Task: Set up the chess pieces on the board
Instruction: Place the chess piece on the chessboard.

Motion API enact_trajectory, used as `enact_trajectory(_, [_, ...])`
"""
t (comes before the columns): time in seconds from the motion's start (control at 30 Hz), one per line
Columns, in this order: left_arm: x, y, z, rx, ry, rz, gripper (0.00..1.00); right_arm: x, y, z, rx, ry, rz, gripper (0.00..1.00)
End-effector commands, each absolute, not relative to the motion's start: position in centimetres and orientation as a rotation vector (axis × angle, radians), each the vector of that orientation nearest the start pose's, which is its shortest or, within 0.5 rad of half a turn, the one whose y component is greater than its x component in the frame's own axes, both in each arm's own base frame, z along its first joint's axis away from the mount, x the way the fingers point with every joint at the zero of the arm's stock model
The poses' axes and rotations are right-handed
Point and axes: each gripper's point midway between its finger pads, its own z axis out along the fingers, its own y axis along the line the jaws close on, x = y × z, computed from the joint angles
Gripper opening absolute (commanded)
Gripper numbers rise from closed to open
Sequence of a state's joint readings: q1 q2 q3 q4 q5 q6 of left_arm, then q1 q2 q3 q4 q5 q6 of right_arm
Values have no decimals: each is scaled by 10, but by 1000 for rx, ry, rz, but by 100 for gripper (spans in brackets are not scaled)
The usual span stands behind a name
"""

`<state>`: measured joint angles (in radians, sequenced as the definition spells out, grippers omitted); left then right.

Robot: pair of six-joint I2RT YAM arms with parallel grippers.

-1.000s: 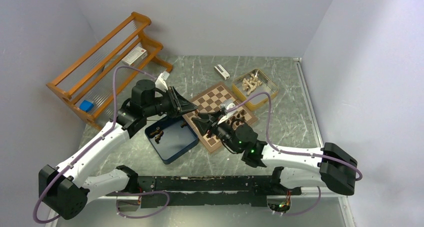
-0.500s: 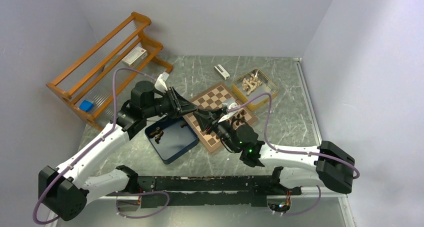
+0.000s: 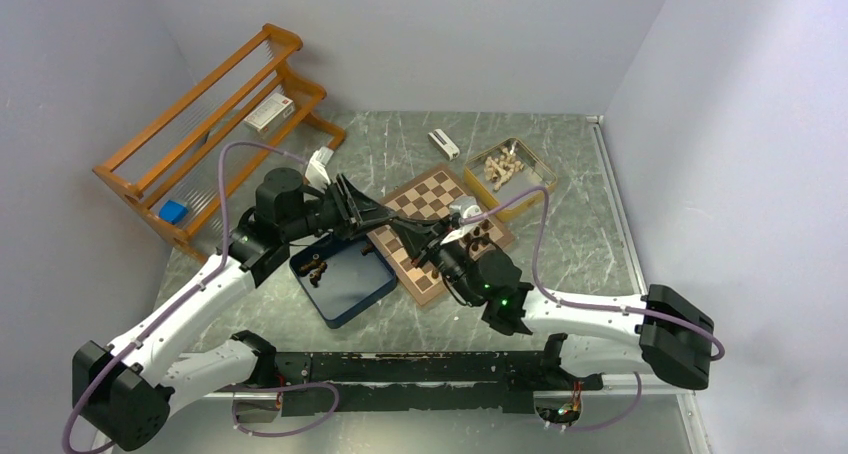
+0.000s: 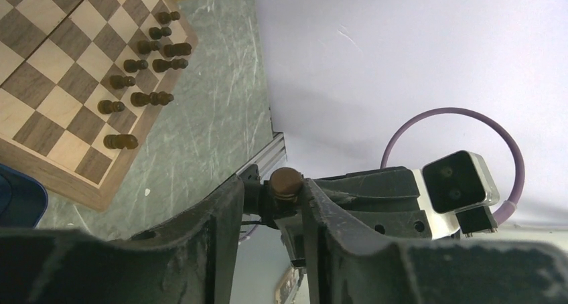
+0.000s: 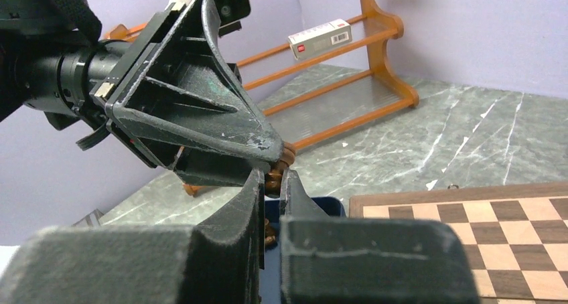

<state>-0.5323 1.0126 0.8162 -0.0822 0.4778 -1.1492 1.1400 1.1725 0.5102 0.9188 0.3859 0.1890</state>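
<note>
Above the near left corner of the board (image 3: 400, 199), my two grippers meet tip to tip. A dark brown chess piece (image 4: 285, 182) sits between them. My right gripper (image 5: 271, 178) is shut on this piece (image 5: 273, 183). My left gripper (image 4: 270, 191) stands open around it, with a gap showing on one side. From above, the left gripper (image 3: 392, 217) points right and the right gripper (image 3: 412, 236) points left. Several dark chess pieces (image 3: 475, 236) stand along the board's right edge (image 4: 144, 83). A few more (image 3: 317, 269) lie in the dark blue box (image 3: 350, 286).
A yellow-rimmed tin (image 3: 508, 174) of pale pieces stands behind the board on the right. A small white object (image 3: 443, 144) lies at the back. An orange wooden rack (image 3: 215, 124) fills the back left, holding a white carton and a blue block.
My right gripper has moved up a little to the left gripper's tips and shut on the dark piece held there. The left jaws have widened around it.
</note>
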Motion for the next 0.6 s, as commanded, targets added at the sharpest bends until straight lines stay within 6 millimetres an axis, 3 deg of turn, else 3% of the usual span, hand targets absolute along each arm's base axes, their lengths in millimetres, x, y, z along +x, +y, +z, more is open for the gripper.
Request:
enact_trajectory(0.0, [229,-262,275,-284,2085,-1526,46,218,316,293,-242,1329,864,0])
enact_trajectory(0.23, [239,-257,273,-126,2102,-1354,72,219,300,269,-283,1504,755,0])
enact_trajectory(0.37, [249,-251,268,12,2116,-1195,97,218,287,253,-332,1628,654,0])
enact_trajectory(0.5, [260,-236,262,191,2095,-973,97,219,277,248,-392,1745,592,0])
enact_trajectory(0.57, [265,-220,256,255,2103,-817,97,223,270,243,-420,1825,551,0])
